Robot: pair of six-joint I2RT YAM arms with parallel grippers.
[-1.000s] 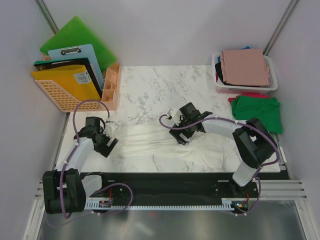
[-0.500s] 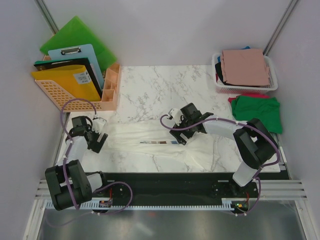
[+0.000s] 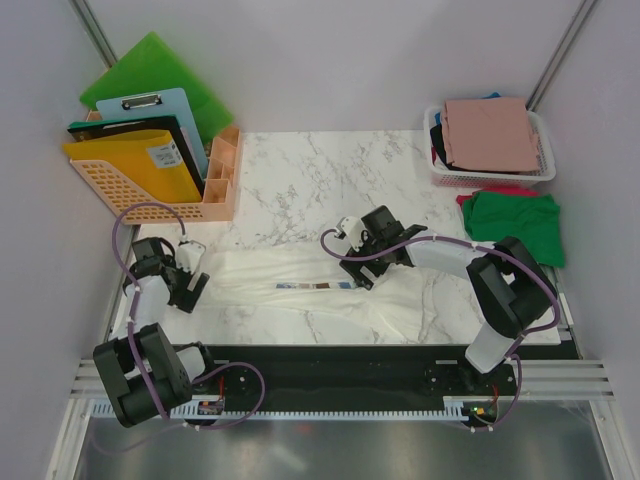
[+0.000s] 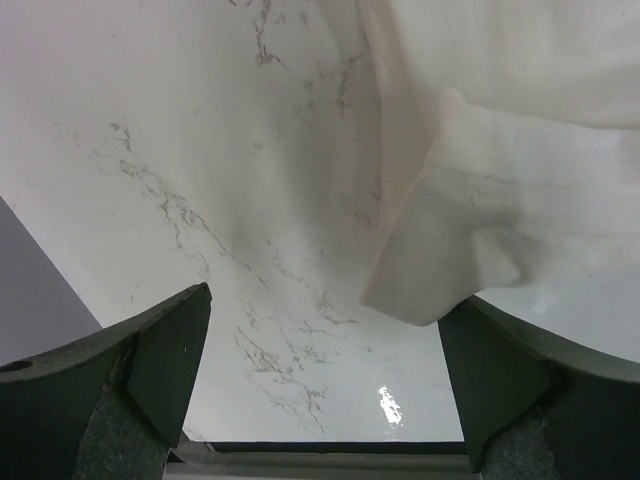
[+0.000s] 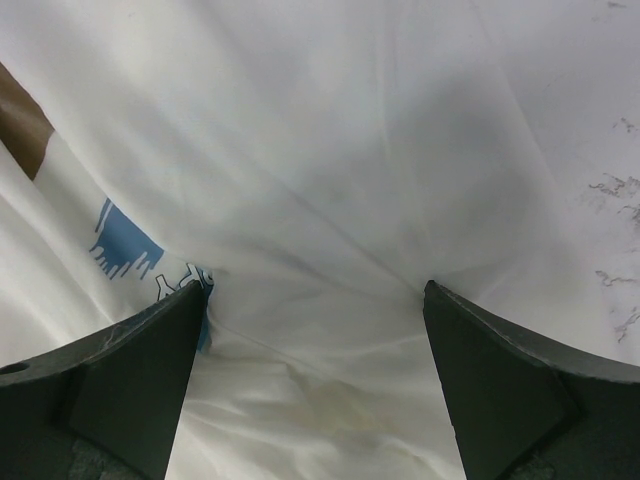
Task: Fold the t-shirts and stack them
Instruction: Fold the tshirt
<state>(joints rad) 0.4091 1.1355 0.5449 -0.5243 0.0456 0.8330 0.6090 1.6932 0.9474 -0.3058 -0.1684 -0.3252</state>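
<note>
Gaping wide, holding nothing, on left gripper point(image 4: 325, 320) and right gripper point(image 5: 315, 300). Hanging by sleeve point(image 4: 470, 230), low over print point(image 5: 125, 245) of white shirt point(image 3: 300, 285), spread on table point(image 3: 300, 170). Spreading stage, likely; next needing pinching of hems for folding.

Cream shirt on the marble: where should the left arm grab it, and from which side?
Take the hemmed flap at the cream shirt's left end, probably a sleeve. It lies flat with its free corner toward the left gripper, so come in low from the left, open jaws straddling that edge.
</note>
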